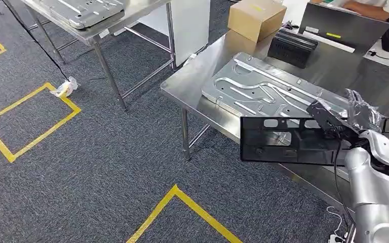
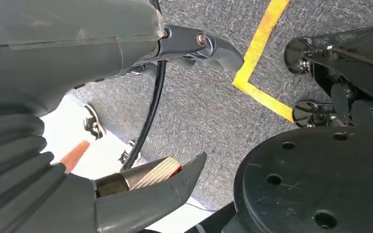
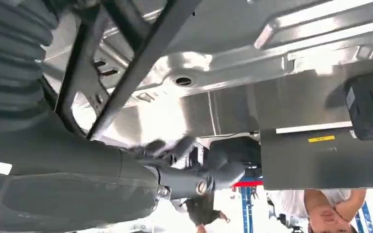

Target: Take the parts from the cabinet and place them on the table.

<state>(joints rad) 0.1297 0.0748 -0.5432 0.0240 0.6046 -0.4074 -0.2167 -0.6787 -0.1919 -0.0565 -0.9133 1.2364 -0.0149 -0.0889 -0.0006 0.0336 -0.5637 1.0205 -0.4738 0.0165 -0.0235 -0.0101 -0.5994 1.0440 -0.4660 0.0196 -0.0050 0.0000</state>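
over the table (image 1: pixel 192 83), right hand (image 1: pixel 334 121) seemingly grips black part (image 1: pixel 283 144).

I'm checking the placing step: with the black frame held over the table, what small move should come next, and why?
Probably lower it a little. The right robot hand holds the black rectangular plastic frame above the front edge of the steel table, beside the embossed silver metal panel, not yet resting.

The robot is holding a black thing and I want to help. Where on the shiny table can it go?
Bare steel lies on the table along its near-left edge beside the metal plate, and between plate and cardboard box. The far right, by the black case, is mostly bare too. The right hand holds the black frame.
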